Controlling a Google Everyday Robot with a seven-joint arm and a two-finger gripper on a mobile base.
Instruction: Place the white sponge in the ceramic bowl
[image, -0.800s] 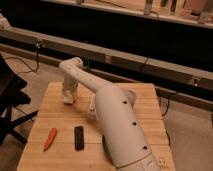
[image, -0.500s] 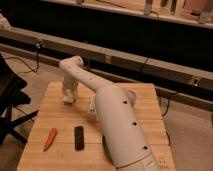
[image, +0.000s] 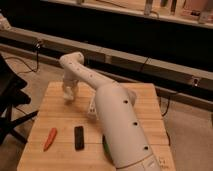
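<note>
My gripper (image: 68, 93) hangs at the end of the white arm over the far left part of the wooden table (image: 55, 117). It is shut, and I see nothing in it. A small white block, a remote control (image: 92, 108) by its look, peeks out at the arm's left edge near the table's middle, well to the right of the gripper. Only a dark green sliver of the ceramic bowl (image: 105, 146) shows near the front edge. The thick forearm (image: 122, 130) hides the rest of it.
An orange carrot-like thing (image: 50, 139) and a flat black bar (image: 79, 137) lie side by side at the front left of the table. A black chair (image: 10, 107) stands off the left edge. A long dark bench with cables runs behind the table.
</note>
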